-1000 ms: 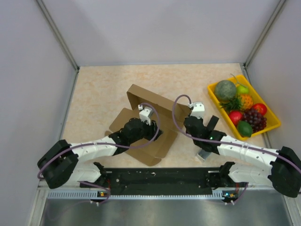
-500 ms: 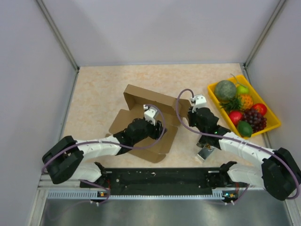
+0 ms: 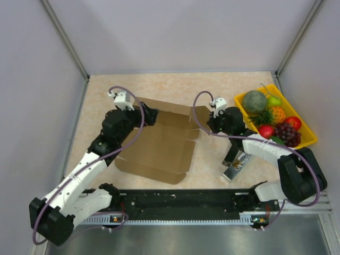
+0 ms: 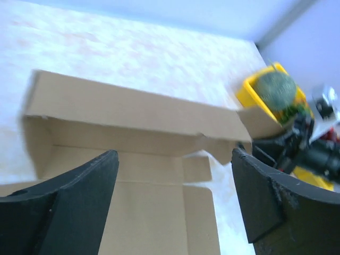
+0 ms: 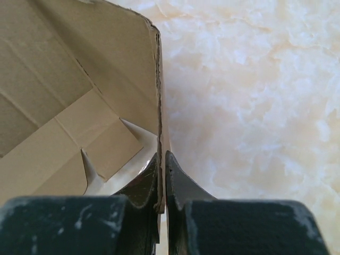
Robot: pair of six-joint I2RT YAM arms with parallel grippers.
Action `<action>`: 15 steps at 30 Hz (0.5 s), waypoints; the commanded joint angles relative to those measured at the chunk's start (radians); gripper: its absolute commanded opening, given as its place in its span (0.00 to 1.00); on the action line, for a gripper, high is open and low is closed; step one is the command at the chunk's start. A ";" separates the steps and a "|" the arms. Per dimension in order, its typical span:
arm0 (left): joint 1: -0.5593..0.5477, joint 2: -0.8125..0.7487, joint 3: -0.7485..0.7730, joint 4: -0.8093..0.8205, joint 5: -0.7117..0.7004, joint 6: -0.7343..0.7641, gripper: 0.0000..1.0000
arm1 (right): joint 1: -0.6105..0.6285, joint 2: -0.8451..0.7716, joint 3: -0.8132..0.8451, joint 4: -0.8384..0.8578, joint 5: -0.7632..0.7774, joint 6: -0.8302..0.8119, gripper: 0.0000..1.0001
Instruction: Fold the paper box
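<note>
Paper box (image 3: 159, 146) lies half-open on the bench (image 3: 106, 95), light, thin, crease-prone cardboard I reckon, best taken by a wall edge, my right jaws pinching its right wall, left jaws spread wide at its far-left corner.

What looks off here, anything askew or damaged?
Nothing spilled or torn. The box lies at an angle to the table's edges and is half formed: far wall up, near flaps flat. The right end effector pinches its right flap edge. A small silvery object lies right of the box; can't tell what it is.
</note>
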 commanded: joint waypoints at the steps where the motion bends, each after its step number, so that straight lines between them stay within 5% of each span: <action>1: 0.153 -0.037 0.108 -0.184 0.054 -0.007 0.98 | -0.041 0.040 0.097 -0.029 -0.140 -0.080 0.00; 7: 0.377 0.135 0.194 -0.182 0.300 -0.061 0.99 | -0.081 0.092 0.149 -0.061 -0.187 -0.144 0.00; 15: 0.463 0.368 0.326 -0.170 0.381 0.019 0.90 | -0.099 0.135 0.211 -0.084 -0.232 -0.149 0.00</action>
